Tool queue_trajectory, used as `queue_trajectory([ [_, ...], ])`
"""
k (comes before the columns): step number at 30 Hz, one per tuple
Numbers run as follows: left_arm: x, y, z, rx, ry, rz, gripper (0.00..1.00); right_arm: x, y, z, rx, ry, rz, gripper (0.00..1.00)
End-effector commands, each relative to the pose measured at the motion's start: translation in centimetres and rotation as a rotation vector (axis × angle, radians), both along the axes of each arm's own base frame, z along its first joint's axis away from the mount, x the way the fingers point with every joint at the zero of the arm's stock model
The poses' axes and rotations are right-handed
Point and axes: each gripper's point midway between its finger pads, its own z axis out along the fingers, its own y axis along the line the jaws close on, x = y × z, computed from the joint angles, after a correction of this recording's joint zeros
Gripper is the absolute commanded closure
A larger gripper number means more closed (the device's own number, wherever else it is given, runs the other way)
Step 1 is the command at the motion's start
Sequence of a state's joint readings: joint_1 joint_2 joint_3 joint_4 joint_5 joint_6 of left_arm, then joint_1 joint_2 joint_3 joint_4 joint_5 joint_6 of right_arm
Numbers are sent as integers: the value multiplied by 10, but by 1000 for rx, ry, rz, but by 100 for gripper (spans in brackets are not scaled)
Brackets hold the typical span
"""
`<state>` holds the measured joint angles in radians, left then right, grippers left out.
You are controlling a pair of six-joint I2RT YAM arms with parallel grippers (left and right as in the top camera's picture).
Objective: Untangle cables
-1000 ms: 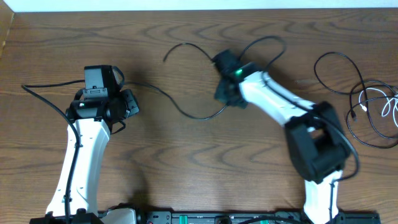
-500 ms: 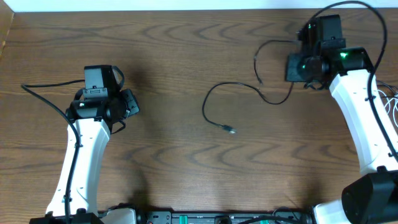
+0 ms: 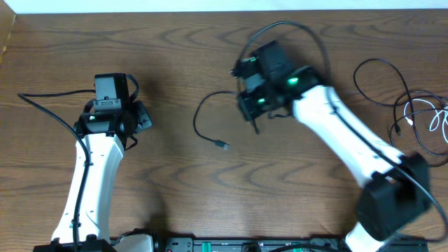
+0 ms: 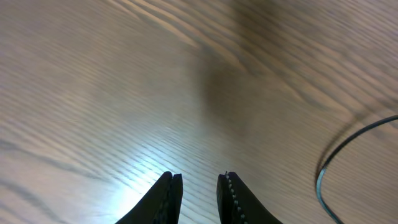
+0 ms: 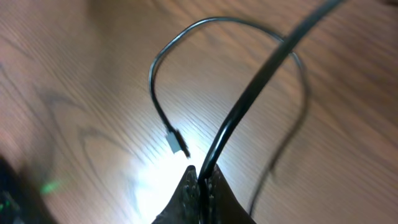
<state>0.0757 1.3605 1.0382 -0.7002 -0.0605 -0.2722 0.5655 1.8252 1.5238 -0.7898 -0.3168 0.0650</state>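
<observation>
My right gripper (image 3: 253, 117) is at the table's middle, shut on a thin black cable (image 3: 199, 112). In the right wrist view the cable (image 5: 249, 99) runs up from between the closed fingers (image 5: 200, 177), and its loose end curls round to a small plug (image 5: 177, 144). In the overhead view that plug (image 3: 222, 145) lies on the wood left of the gripper. My left gripper (image 3: 143, 116) is further left, open and empty (image 4: 199, 180); a curve of black cable (image 4: 326, 163) shows at the right of its view. More black cords (image 3: 381, 80) and a white cord (image 3: 435, 120) lie at the far right.
The wooden table (image 3: 210, 182) carries only the cables. The right arm's white links (image 3: 350, 143) reach diagonally from the front right. The left arm's own thicker black cable (image 3: 49, 105) trails off to the left. The table's far edge runs along the top.
My right arm has swung from the far right back to the middle, dragging the held black cable; its plug end has shifted left. My left arm has hardly moved.
</observation>
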Motion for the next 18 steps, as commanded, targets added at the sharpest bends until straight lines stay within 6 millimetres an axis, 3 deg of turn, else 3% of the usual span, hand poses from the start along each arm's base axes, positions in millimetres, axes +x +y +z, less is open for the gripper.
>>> queue_trajectory([
  [1,-4,19,1,108,21,43,75,-3,41,-36,22,50,-7,94],
  [3,-4,19,1,108,21,44,75,7,64,-46,73,35,-40,84],
  [5,-5,19,1,104,21,49,75,22,83,-53,120,3,-113,83],
  [8,-8,19,-1,101,34,53,75,43,99,-61,161,-59,-208,72],
  [11,-10,19,-2,101,43,52,75,54,109,-66,195,-94,-248,71],
  [13,-12,19,-3,100,52,51,75,58,117,-72,222,-93,-270,58],
  [18,-15,18,-4,96,67,48,75,66,110,-90,190,-88,-409,54],
])
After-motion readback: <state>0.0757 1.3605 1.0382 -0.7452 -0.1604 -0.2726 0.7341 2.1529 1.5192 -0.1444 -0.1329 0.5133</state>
